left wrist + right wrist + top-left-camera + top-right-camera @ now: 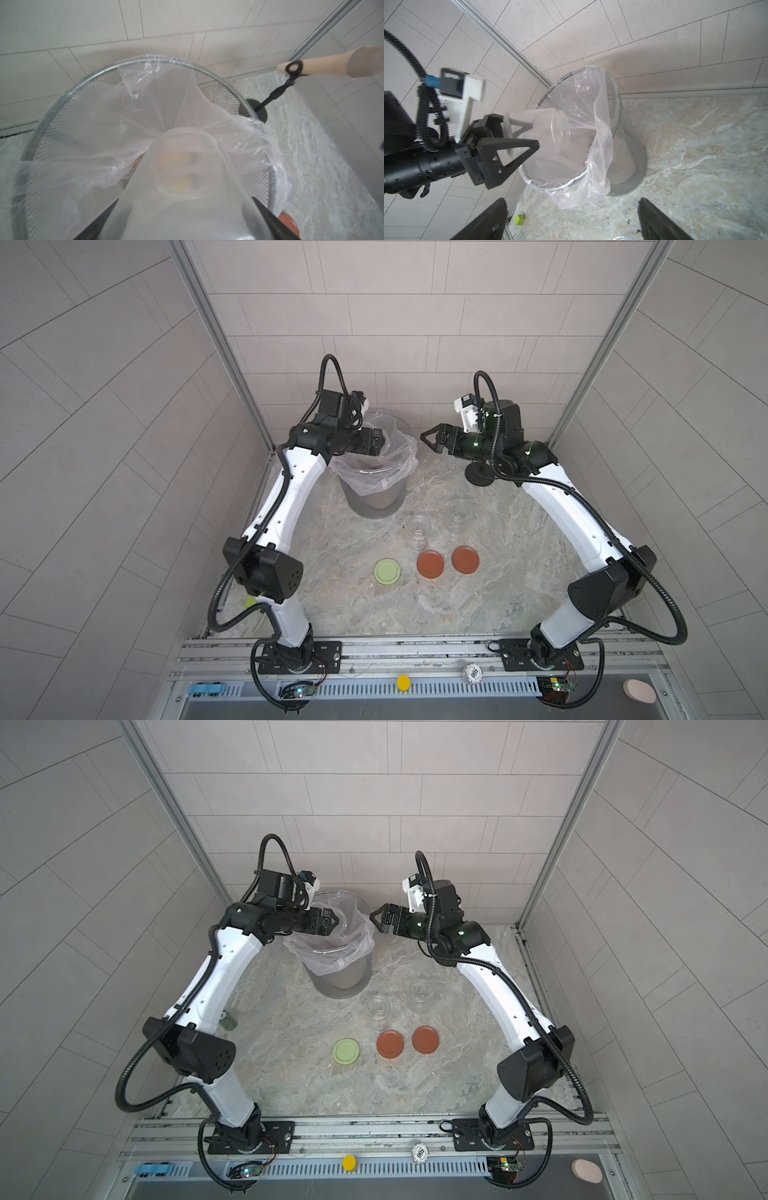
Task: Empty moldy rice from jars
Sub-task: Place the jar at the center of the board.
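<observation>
Tipping the last jar over the bin is judged to be the step in hand. The jar is clamped around its body by the left gripper and is held on its side, with its mouth turned into the plastic bag at the far left of the table. The right gripper is seen just right of the bin, apart from it, with the jaws spread wide and nothing between them.

A second jar and a third jar are set upright and uncovered to the right of the bin, and both look empty. Nearer, a green lid and two red lids are laid flat.

No rice can be made out for certain. Pale yellowish patches are seen through the held jar's base, but it cannot be told whether they are grains.

A steeper tilt or a shake is probably called for next. After that the jar should be placed upright beside the others.

The jars are squat, round, smooth clear glass, so slipping is possible. The bin is made of fine grey metal mesh, the bag is thin and crinkled, and the table is stone-patterned.
</observation>
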### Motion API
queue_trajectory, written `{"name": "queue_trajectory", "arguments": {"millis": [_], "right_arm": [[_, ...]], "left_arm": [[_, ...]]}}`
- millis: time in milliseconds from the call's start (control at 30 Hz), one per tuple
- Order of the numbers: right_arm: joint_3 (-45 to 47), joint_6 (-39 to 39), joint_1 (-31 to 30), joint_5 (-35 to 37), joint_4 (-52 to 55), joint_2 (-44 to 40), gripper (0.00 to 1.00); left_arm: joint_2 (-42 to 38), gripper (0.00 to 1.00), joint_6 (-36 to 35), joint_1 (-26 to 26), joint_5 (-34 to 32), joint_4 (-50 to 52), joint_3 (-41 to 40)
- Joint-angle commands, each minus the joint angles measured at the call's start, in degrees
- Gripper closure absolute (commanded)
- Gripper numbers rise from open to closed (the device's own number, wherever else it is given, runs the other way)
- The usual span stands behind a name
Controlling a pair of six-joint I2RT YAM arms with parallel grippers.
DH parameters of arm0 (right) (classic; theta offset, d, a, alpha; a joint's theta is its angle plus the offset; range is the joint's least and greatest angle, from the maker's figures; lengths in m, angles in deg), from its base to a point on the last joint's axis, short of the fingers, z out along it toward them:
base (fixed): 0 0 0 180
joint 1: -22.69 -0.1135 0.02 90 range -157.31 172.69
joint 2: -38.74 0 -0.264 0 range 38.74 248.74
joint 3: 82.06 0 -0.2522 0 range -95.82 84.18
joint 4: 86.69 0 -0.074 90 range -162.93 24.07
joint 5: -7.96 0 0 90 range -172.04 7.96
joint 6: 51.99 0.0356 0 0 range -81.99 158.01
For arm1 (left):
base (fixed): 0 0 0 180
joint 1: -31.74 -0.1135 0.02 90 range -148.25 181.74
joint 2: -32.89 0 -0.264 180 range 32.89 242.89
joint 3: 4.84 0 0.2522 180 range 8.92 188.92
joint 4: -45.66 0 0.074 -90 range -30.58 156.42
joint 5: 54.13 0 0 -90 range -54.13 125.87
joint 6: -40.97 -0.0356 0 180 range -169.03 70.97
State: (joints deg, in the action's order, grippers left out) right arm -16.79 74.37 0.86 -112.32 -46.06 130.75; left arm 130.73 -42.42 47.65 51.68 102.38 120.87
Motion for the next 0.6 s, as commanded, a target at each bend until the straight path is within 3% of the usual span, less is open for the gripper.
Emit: {"name": "queue_trajectory", "arguments": {"millis": [0,333,567], "right_arm": [[2.55,1.18,-0.36,0.50,-3.56,-4.67,0.00],[18.00,15.47,-4.40,-0.43,-21.34,-13.55,0.00],[29.44,24.15,-10.86,8.55,-34.71,-20.64,0.00]], "left_arm": [[-8.12,1.00,6.87,0.10,2.83,-20.94,-5.94],[-23.34,0.99,20.05,0.18,5.68,-45.76,-28.68],[-30.12,1.00,28.37,0.39,9.50,-69.49,-45.66]]}}
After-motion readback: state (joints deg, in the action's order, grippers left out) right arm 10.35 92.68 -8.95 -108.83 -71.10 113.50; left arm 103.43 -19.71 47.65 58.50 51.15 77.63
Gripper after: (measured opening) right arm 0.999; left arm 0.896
